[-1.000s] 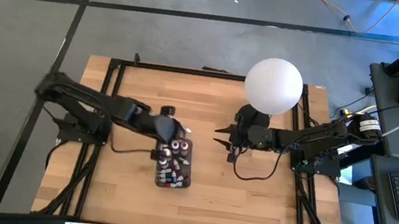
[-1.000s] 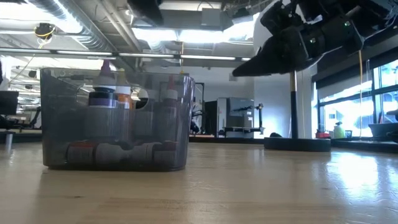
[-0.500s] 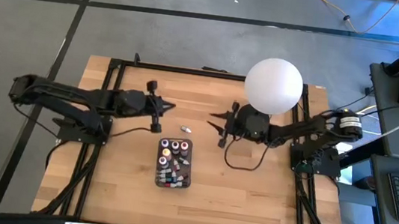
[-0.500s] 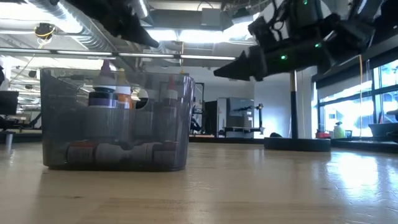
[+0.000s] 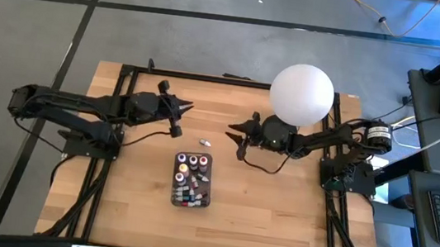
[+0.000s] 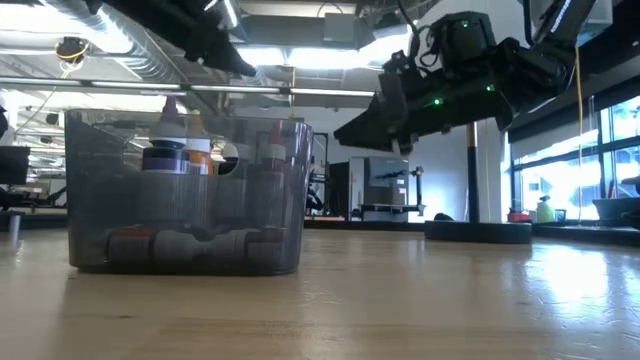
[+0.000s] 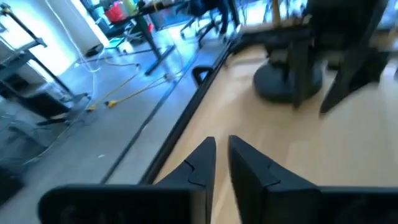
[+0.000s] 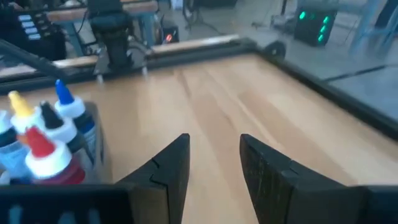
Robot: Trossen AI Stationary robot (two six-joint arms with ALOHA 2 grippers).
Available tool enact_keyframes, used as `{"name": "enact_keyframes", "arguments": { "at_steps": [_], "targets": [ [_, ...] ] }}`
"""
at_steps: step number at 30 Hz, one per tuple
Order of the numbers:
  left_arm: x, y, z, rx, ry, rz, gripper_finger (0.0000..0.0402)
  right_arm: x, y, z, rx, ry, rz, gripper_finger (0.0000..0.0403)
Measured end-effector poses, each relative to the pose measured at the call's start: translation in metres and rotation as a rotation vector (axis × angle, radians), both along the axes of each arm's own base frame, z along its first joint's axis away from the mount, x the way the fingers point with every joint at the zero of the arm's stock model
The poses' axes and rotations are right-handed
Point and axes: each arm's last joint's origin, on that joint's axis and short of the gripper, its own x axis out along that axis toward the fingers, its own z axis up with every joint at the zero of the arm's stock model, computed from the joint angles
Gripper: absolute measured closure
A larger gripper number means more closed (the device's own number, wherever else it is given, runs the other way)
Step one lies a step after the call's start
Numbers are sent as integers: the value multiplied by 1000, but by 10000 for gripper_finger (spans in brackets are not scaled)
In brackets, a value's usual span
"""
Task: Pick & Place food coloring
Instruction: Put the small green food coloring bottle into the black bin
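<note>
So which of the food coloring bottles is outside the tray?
The small pale bottle lying alone on the table, just beyond the tray; all the others sit inside it.

Pale matt wood-plank table (image 5: 268, 212), translucent smoky plastic tray (image 6: 185, 195), smooth white globe lamp (image 5: 301, 94)

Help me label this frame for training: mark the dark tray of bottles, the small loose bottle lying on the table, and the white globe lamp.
dark tray (image 5: 207, 180), high view, its right rim.
small loose bottle (image 5: 204, 142), high view, mid-body.
white globe lamp (image 5: 301, 94), high view, centre of the globe.
</note>
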Motion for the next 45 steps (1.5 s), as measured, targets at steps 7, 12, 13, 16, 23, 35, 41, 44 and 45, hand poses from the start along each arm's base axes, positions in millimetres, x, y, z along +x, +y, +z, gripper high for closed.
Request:
{"name": "enact_keyframes", "arguments": {
  "at_steps": [7, 12, 13, 16, 23, 35, 41, 44, 45],
  "targets": [
    [2, -1, 4, -166, -149, 5, 291, -2, 4, -8, 72, 72, 10, 246],
    [2, -1, 4, -198, -168, 18, 247, -2, 5, -11, 75, 106, 13, 206],
    [2, -1, 4, -199, -168, 18, 241, -2, 5, -11, 74, 104, 15, 198],
    [2, -1, 4, -200, -167, 18, 230, -2, 7, -12, 76, 100, 20, 181],
    [3, -3, 3, -225, -159, -40, 227, 4, 8, -34, 85, 144, 36, 131],
    [3, -3, 2, -260, -172, -37, 230, 52, 4, -64, 73, 205, 20, 102],
    [3, -3, 2, -259, -171, -37, 229, 77, 4, -74, 8, 268, 121, 102],
    [3, -3, 2, -260, -166, -36, 232, 87, 4, -84, 22, 301, 156, 102],
    [3, -3, 2, -260, -163, -36, 232, 89, 4, -87, 23, 324, 156, 103]
  ]
}}
